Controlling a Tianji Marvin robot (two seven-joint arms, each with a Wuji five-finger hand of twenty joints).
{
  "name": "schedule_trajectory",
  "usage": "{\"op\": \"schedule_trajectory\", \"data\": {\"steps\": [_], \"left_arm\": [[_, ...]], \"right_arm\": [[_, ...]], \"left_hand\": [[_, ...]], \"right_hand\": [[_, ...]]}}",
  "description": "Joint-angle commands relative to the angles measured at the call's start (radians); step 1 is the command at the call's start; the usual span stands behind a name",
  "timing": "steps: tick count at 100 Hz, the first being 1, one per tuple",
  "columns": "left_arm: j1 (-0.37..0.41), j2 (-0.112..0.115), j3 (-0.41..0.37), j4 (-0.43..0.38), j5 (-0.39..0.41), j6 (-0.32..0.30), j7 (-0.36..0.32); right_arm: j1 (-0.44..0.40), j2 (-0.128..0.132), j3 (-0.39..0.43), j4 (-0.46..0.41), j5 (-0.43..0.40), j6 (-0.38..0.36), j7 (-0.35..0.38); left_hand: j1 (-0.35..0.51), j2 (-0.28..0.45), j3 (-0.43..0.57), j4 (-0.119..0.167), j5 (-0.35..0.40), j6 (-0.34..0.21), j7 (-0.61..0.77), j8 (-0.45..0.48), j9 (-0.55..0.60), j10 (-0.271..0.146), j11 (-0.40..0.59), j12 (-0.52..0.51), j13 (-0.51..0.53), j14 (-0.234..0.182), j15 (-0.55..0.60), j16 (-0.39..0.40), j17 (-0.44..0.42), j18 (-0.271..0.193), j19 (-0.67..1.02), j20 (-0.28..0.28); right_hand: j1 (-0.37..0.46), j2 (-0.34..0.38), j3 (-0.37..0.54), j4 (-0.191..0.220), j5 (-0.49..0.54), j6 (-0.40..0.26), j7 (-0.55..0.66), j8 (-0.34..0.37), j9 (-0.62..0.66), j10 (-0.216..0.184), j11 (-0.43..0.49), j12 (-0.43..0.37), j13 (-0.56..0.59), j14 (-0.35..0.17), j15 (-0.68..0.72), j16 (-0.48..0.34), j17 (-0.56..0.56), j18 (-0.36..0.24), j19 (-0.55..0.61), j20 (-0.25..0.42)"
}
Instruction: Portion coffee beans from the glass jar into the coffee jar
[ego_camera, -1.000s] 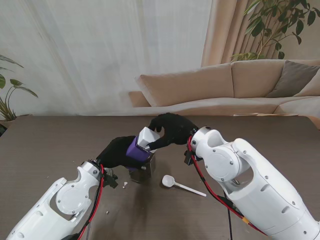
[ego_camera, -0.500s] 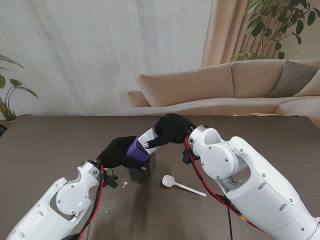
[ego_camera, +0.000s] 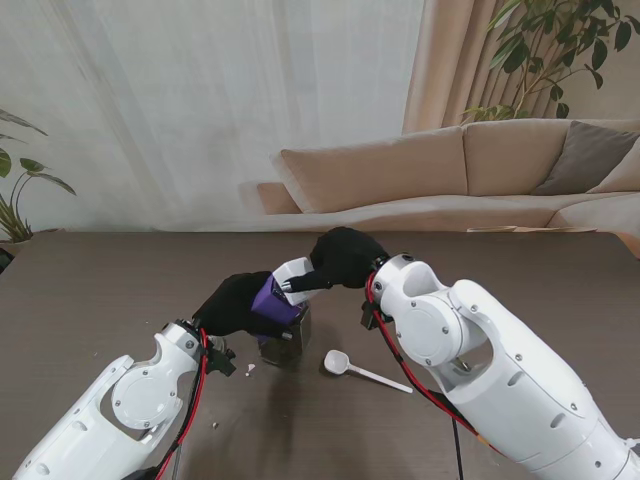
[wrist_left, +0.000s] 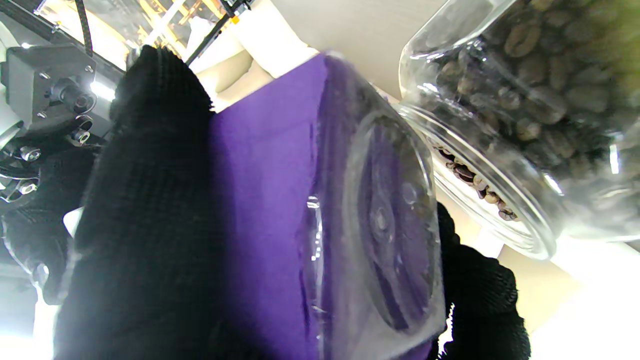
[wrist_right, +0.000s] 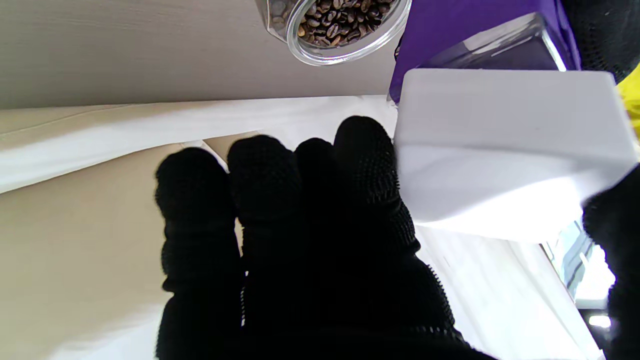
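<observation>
Coffee jar gripped in left robot hand, right robot hand pinching its white lid.

A white plastic spoon lies flat on the dark wood-grain counter, just to the right of the left hand and nearer to me than the right hand, its bowl turned toward the left hand and its handle running away to the right. A few small white crumbs sit on the counter close beside the left hand's wrist. Farther from me than both hands stand a beige sofa, a pale sheer curtain and leafy houseplants.
</observation>
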Motion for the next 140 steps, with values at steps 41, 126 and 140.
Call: {"op": "schedule_trajectory", "data": {"steps": [41, 126, 140], "left_arm": [[0.004, -0.004, -0.007, -0.020, 0.005, 0.009, -0.012], [0.009, -0.003, -0.006, -0.030, 0.003, 0.032, -0.017], [0.010, -0.004, -0.007, -0.031, 0.004, 0.033, -0.016]], "right_arm": [[-0.033, -0.003, 0.014, -0.017, -0.074, -0.002, 0.004], [-0.087, -0.009, 0.034, -0.071, -0.122, 0.036, -0.043], [-0.092, -0.009, 0.043, -0.079, -0.129, 0.043, -0.048]], "left_hand": [[0.378, 0.565, 0.386, 0.037, 0.077, -0.123, 0.151, 0.064, 0.076, -0.034, 0.107, 0.034, 0.060, 0.046, 0.145, 0.025, -0.043, -0.065, -0.010, 0.006], [0.378, 0.565, 0.387, 0.037, 0.077, -0.121, 0.152, 0.063, 0.076, -0.033, 0.108, 0.033, 0.059, 0.047, 0.145, 0.026, -0.044, -0.066, -0.010, 0.006], [0.378, 0.565, 0.387, 0.037, 0.078, -0.120, 0.152, 0.064, 0.076, -0.034, 0.108, 0.034, 0.059, 0.047, 0.145, 0.026, -0.045, -0.067, -0.010, 0.007]], "right_hand": [[-0.097, 0.082, -0.045, 0.129, -0.037, -0.160, -0.014, 0.009, -0.097, -0.083, -0.062, 0.012, -0.032, -0.004, -0.034, 0.014, -0.315, 0.042, 0.003, -0.025], [-0.116, 0.083, -0.024, 0.137, -0.305, -0.129, 0.012, 0.127, -0.185, -0.090, -0.030, 0.010, -0.067, 0.005, -0.068, -0.004, -0.334, 0.042, -0.005, 0.010], [-0.115, 0.085, -0.024, 0.137, -0.311, -0.131, 0.000, 0.124, -0.190, -0.087, -0.030, 0.008, -0.067, 0.004, -0.068, -0.005, -0.334, 0.042, -0.005, 0.010]]}}
